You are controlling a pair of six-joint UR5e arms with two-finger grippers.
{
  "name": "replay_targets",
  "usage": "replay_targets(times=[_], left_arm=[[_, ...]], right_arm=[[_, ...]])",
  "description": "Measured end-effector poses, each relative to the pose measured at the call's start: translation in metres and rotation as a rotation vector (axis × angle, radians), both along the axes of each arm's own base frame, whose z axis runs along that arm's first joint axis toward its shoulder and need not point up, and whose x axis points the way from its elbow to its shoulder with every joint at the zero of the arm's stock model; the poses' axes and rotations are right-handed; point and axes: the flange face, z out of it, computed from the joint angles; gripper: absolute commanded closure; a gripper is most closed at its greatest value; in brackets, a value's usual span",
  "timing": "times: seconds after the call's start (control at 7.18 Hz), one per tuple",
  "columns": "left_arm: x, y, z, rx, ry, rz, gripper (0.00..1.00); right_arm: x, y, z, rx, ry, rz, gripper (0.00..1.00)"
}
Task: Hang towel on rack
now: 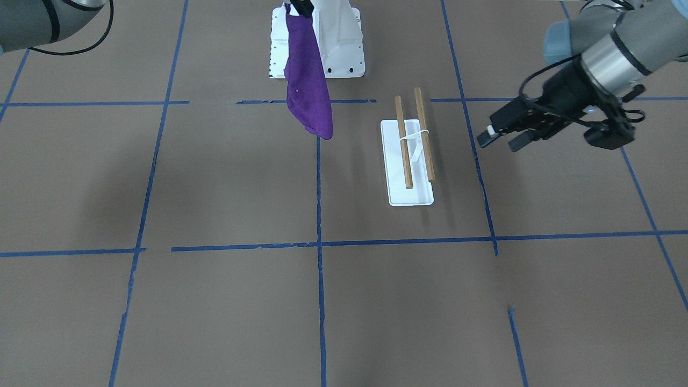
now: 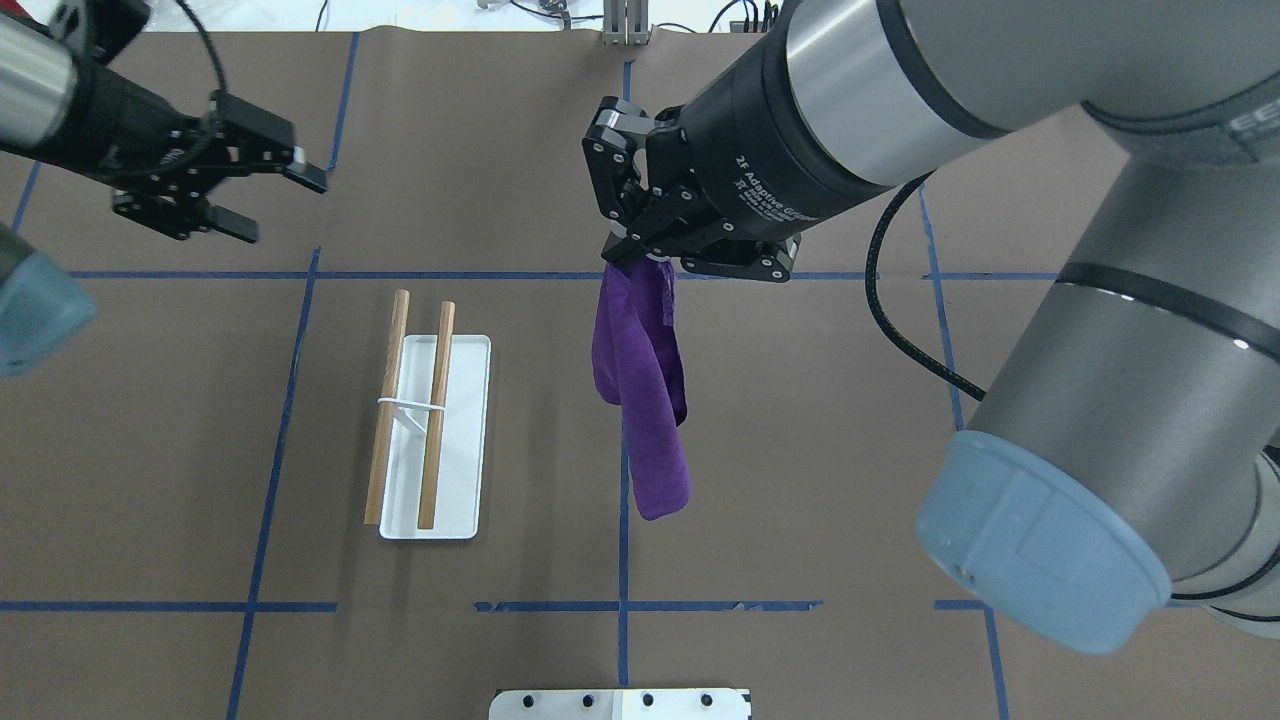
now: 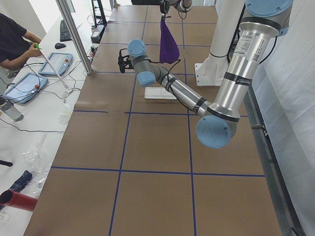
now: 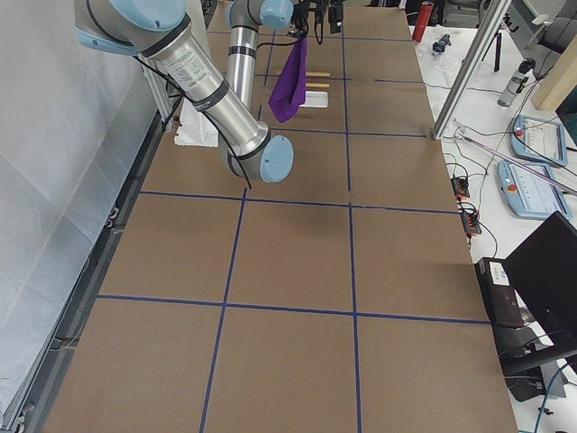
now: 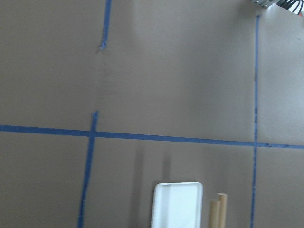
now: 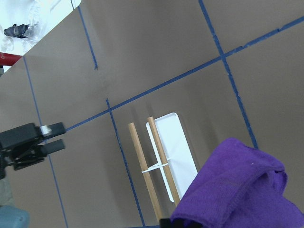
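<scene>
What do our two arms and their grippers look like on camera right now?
The right arm and left arm are silver-grey tubes with pale blue joint caps. The right gripper is black, two-fingered, with white "2F Adaptive" lettering and a black cable at its wrist. The left gripper is black, with one white-tipped finger.

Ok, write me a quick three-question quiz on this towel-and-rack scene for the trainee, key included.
1. Fill the gap: the left tool hovers with its jaws ___ (open or shut).
2. Which one holds the towel up in the air? A: the left tool. B: the right tool. C: neither.
3. True or false: the towel is already draped over the rack.
Key: 1 open; 2 B; 3 false.
</scene>
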Motion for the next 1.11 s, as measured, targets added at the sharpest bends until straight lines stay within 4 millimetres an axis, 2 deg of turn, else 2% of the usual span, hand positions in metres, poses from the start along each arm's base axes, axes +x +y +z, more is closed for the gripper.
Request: replay_targets(times=[0.14,0.28,0.42,0.56,0.7,1.11], left_arm=[[0.042,0.017,-0.042,-0.155,0.052,0.022,0.02],[0.073,0.031,-0.073,-0.264,0.083,0.037,0.04],[0.096,0.04,-0.092,-0.333,0.096,0.048,0.04],[0.111,0.044,-0.098,-0.382,0.096,0.055,0.05],[0.118,0.046,-0.1,-0.41,0.094,0.057,0.06],[0.124,0.046,-0.103,-0.436,0.094,0.059,0.11]], right_arm=[[0.003,0.001,-0.01,0.052,-0.008,0.011,1.0],[0.008,0.003,-0.017,0.098,-0.016,0.02,1.0],[0.013,0.006,-0.022,0.137,-0.023,0.023,1.0],[0.016,0.009,-0.024,0.174,-0.025,0.019,1.0],[0.02,0.011,-0.025,0.203,-0.027,0.015,1.0],[0.032,0.022,-0.029,0.262,-0.047,0.01,1.0]])
